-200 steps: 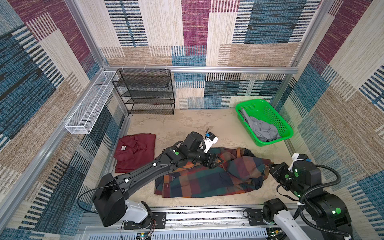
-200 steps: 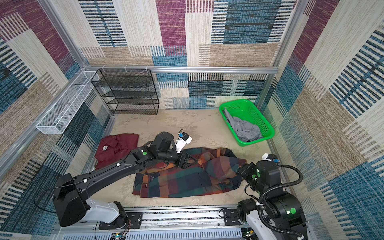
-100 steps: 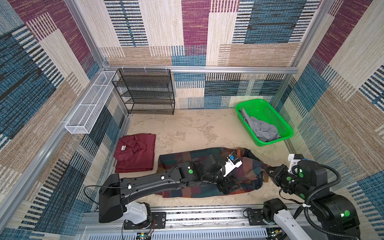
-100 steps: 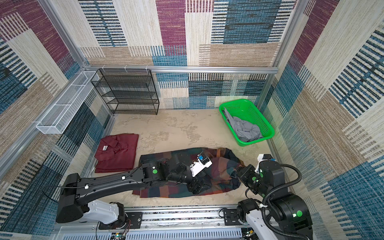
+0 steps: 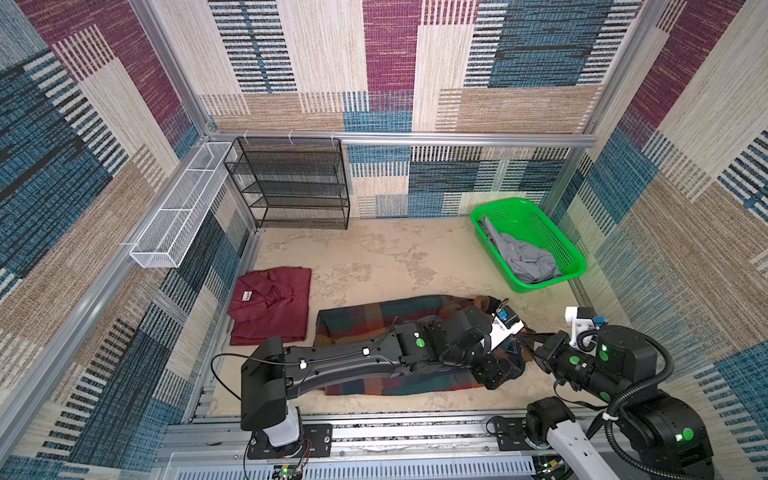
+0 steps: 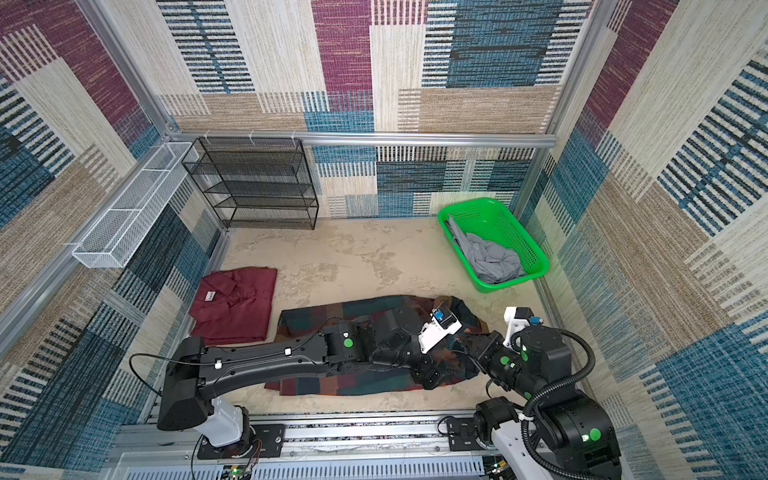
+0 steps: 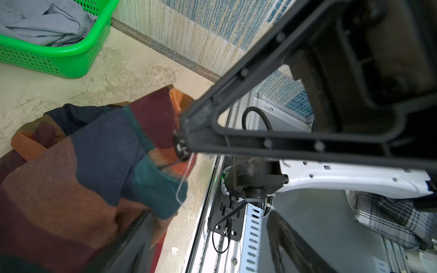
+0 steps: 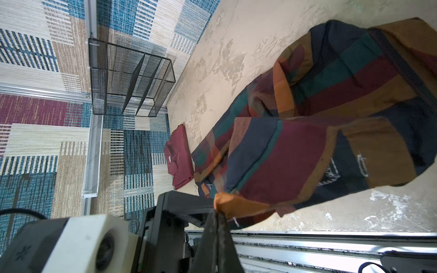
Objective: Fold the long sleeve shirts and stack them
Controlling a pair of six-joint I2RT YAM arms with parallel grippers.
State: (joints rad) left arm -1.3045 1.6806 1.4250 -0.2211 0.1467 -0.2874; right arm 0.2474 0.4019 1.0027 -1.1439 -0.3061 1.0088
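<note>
Starting at your left, the maroon shirt (image 5: 270, 307) is done. It lies folded into a neat rectangle on the tabletop (image 5: 374, 257), with its collar and small white label (image 5: 246, 296) facing up, and I'd take it as the base of the stack.

Just beside it, across the near middle, the plaid shirt (image 5: 361, 320) is stretched out as a long narrow band. Its lengthwise folds look made, but the crosswise ones do not. It is neither compact nor on the maroon one yet.

Your left arm reaches over that band, and the left gripper (image 5: 496, 370) sits above its right-hand end. In the left wrist view its fingers stand wide apart with cloth lying loose by them, and nothing is pinched that I can see.

Next over, the right gripper (image 8: 216, 211) has its fingers closed tight on an orange corner of the plaid shirt, with that end raised off the table.

At the far right, the grey shirt (image 5: 523, 257) sits crumpled in the green basket (image 5: 577, 268).

By my reckoning you're roughly a third through: one shirt finished, one midway, one not begun, and no stacking done. What's left is to fold the plaid band across, set it on the maroon, then do the grey.
</note>
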